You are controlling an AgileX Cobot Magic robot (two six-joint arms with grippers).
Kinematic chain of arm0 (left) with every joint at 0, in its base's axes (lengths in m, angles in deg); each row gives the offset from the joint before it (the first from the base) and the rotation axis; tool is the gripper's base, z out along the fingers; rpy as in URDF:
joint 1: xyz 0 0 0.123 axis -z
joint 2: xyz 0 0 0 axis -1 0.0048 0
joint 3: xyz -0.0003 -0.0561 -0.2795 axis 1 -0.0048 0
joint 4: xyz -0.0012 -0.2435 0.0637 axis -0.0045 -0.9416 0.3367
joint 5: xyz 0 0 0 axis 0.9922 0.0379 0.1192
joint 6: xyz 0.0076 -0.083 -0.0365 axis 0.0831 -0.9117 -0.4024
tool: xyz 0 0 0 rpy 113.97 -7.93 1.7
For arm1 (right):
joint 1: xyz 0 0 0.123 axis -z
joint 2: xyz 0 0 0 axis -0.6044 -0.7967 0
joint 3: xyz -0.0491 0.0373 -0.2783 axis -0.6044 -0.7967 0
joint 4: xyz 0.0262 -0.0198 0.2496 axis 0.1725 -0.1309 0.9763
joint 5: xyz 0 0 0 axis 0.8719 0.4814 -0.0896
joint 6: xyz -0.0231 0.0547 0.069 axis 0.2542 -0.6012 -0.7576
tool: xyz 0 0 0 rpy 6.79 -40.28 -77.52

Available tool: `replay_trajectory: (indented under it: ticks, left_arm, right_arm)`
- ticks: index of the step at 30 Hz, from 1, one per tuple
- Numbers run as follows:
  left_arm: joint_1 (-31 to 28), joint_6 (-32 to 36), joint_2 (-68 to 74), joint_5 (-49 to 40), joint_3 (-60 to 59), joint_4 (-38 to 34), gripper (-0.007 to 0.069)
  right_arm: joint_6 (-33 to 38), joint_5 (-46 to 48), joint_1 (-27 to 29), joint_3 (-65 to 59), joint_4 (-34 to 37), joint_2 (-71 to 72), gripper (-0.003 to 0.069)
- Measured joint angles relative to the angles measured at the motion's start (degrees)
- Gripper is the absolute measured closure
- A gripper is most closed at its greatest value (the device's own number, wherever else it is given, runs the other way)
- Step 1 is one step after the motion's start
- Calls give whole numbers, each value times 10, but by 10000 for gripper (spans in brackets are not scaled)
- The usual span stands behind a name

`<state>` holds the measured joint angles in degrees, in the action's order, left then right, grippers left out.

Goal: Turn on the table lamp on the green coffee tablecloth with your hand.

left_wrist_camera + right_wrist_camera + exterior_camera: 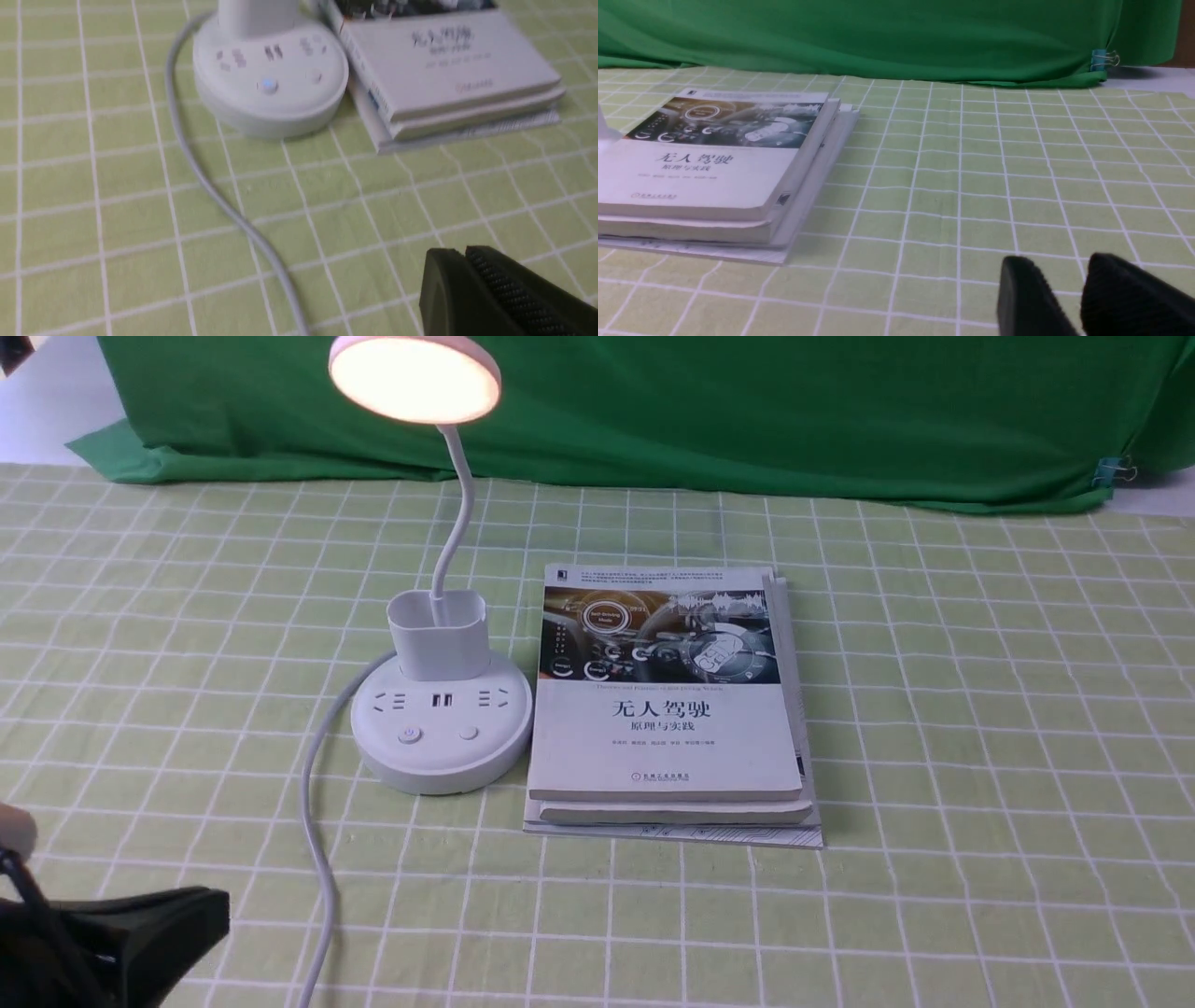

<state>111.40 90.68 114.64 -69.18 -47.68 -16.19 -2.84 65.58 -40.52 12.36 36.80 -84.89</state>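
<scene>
The white table lamp stands on the pale green checked tablecloth [980, 756]. Its disc head [414, 378] glows warm at the top left. A thin neck rises from the cup holder [439, 635] on the round base [441, 733], which has sockets and two buttons [409, 735]. In the left wrist view the base [261, 107] is blurred and one button [268, 85] shows a bluish light. My left gripper [460, 252] is shut and empty, low at the front left [201, 910], well short of the base. My right gripper [1057, 261] is open by a small gap and empty, over bare cloth.
A stack of books [667, 709] lies right beside the base; it also shows in the left wrist view [448, 70] and the right wrist view [710, 158]. The white cord [317, 840] runs from the base toward the front edge. A dark green backdrop [747, 411] hangs behind.
</scene>
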Motion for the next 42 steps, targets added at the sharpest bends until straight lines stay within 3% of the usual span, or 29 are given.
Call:
replay_trajectory:
  ticks: [7,13,21,25,29,38,42]
  left_arm:
    - [0,2,-22,122,0,3,606]
    - [0,2,-22,145,0,8,606]
    - [0,4,-22,169,-2,113,606]
    - [0,12,-41,216,-4,112,606]
    - [-10,32,-115,203,-25,113,606]
    - [-139,74,-279,95,-187,111,606]
    - [-153,76,-281,74,-216,102,606]
  right_arm:
    - [0,0,0,0,0,0,414]
    - [0,0,0,0,0,0,414]
    - [0,0,0,0,0,0,414]
    - [0,0,0,0,0,0,414]
    - [0,0,0,0,0,0,414]
    - [0,0,0,0,0,0,414]
    - [0,0,0,0,0,0,414]
